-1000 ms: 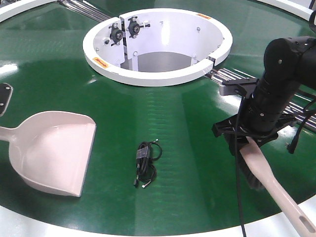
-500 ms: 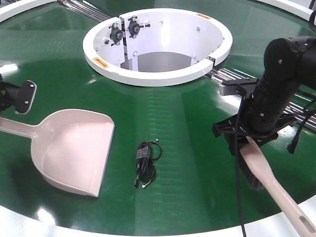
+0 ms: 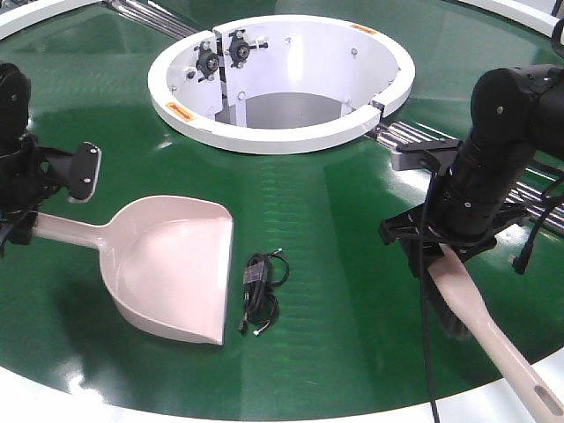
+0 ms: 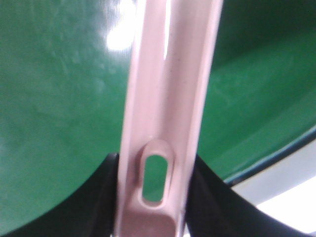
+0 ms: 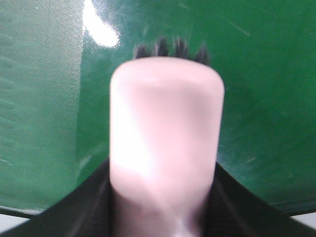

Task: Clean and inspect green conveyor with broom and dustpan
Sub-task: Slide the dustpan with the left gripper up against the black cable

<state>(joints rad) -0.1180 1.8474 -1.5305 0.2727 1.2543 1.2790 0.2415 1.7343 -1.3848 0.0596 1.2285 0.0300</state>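
The green conveyor [image 3: 335, 203] fills the front view, with its white central ring [image 3: 282, 132] at the back. My left gripper [image 3: 22, 225] is shut on the handle of the pale dustpan [image 3: 172, 269], whose scoop rests on the belt with its mouth to the right. In the left wrist view the slotted handle [image 4: 163, 123] sits between black fingers [image 4: 98, 197]. My right gripper [image 3: 441, 251] is shut on the broom [image 3: 485, 330], handle end toward the front right rim. In the right wrist view the broom head [image 5: 165, 138] hides most of its black bristles [image 5: 170, 48].
A small black coiled cable [image 3: 262, 286] lies on the belt just right of the dustpan's mouth. Steel roller strips [image 3: 414, 137] run right from the ring. The white outer rim [image 3: 264, 414] runs along the front edge.
My left arm has come into view from the left and carried the dustpan to the right, its mouth now close to the black cable. The right arm and broom have not moved.
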